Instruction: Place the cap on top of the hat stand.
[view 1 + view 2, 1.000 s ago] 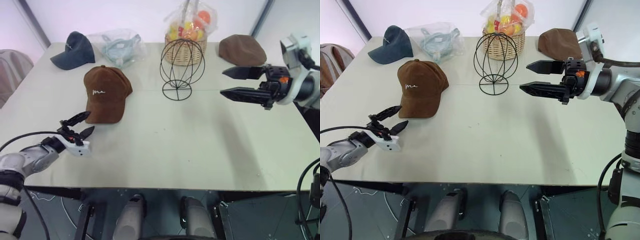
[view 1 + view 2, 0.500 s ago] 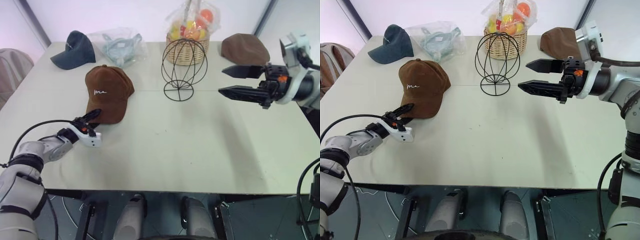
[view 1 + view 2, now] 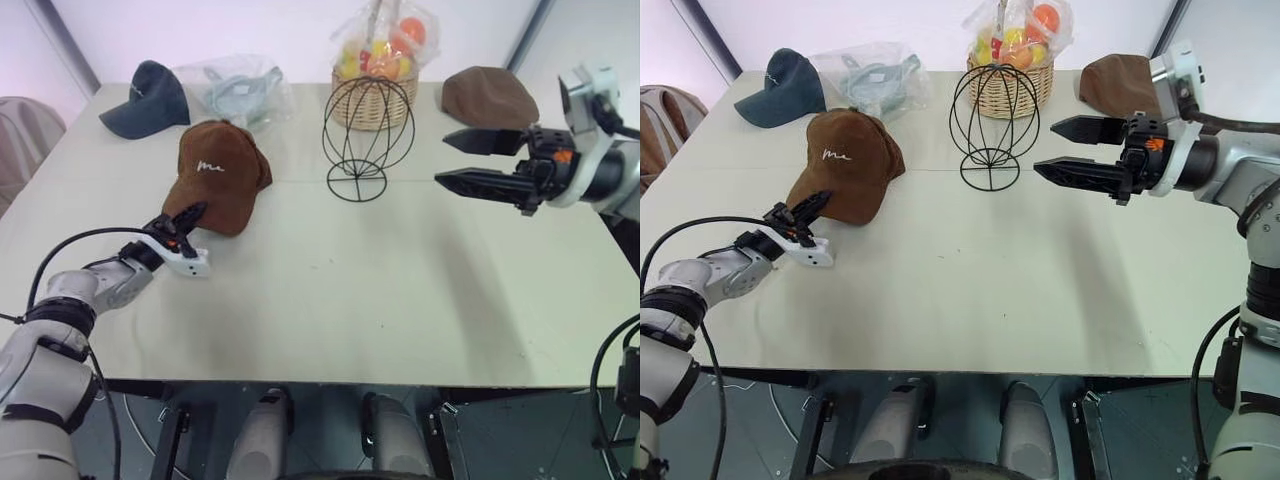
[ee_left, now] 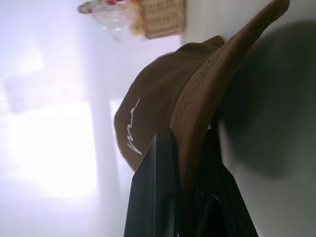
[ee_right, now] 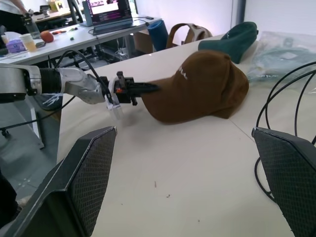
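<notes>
Now the left gripper [image 3: 188,222] pinches the brim of the cap [image 3: 219,172]; the stand [image 3: 367,136] lies to its right, near the open right gripper [image 3: 468,162].

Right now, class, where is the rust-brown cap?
In the head views the rust-brown cap sits left of the hat stand, its brim pinched and tilted up off the table by the left gripper.

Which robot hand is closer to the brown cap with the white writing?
Left. The left gripper is shut on the cap's brim; the right gripper hovers open, beyond the hat stand.
</notes>
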Controlling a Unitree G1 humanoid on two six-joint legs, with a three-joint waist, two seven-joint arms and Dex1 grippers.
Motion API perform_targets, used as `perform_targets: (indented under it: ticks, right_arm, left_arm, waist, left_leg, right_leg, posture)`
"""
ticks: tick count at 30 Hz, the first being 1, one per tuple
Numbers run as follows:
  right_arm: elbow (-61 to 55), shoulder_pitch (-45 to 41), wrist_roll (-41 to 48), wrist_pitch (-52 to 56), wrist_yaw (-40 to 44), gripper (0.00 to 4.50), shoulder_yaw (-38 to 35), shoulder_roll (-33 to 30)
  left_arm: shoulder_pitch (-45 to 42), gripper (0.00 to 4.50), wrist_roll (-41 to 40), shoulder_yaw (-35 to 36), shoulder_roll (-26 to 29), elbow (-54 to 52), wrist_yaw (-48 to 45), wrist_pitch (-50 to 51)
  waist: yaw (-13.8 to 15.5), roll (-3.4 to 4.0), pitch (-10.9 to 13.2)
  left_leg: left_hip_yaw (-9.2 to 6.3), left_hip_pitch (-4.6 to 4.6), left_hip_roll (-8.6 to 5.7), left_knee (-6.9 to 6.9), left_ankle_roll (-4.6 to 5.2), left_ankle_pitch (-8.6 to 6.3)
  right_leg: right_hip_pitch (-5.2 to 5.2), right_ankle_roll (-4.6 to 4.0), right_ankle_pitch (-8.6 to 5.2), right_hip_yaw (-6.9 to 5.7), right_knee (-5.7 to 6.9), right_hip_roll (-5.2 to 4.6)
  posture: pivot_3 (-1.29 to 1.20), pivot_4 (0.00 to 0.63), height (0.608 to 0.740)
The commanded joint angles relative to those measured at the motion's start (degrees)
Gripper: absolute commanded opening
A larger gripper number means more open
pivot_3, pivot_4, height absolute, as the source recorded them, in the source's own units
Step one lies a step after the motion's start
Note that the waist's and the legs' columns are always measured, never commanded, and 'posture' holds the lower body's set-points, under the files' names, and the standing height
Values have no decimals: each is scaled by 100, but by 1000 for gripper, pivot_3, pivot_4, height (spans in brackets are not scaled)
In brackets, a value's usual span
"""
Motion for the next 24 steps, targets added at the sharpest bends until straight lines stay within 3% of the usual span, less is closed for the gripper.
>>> perform_targets:
  ticks: [1, 5, 9, 15, 24]
  right_arm:
    - [323, -124, -153, -271, 84, 4500, -341, -288]
    - [652, -149, -274, -468, 193, 4500, -371, -388]
    - [1099, -346, -461, -739, 315, 4500, -390, -489]
    - [1505, -411, -528, -818, 572, 4500, -623, -876]
    - [1294, 38, -366, -614, 479, 4500, -1158, -1143]
  left_arm:
    - [22, 11, -674, 1052, 321, -1575, -170, 701]
    - [-78, 11, -1028, 1619, 43, -2987, -918, 1366]
    - [-609, 11, -1152, 1506, -672, -3552, -1560, 1618]
    - [-1111, 11, -1119, 1111, -1966, -3566, -1892, 1751]
    - [-1171, 11, -787, 466, -3144, -3039, -1886, 1973]
  waist:
    - [2, -16, 9]
    - [1, -20, 12]
    - [10, -20, 12]
    - [-7, -21, 12]
    - [-4, -22, 13]
  left_leg:
    - [1, -4, 0, -1, 0, 1]
    - [12, -8, 0, -3, 1, 1]
    - [19, 2, 0, 0, 3, 3]
    - [22, 11, 0, 11, 7, 5]
    - [29, 14, 0, 17, 8, 5]
  right_leg:
    - [-4, 1, 1, 1, 1, 0]
    - [-5, 4, -1, 9, -7, 0]
    - [3, 6, 0, 16, -6, 1]
    - [12, 6, 1, 24, -4, 3]
    - [12, 10, 1, 34, -3, 4]
  posture:
    - [0, 150, 740]
    - [0, 150, 740]
    - [0, 150, 740]
    - [0, 150, 740]
    - [0, 150, 740]
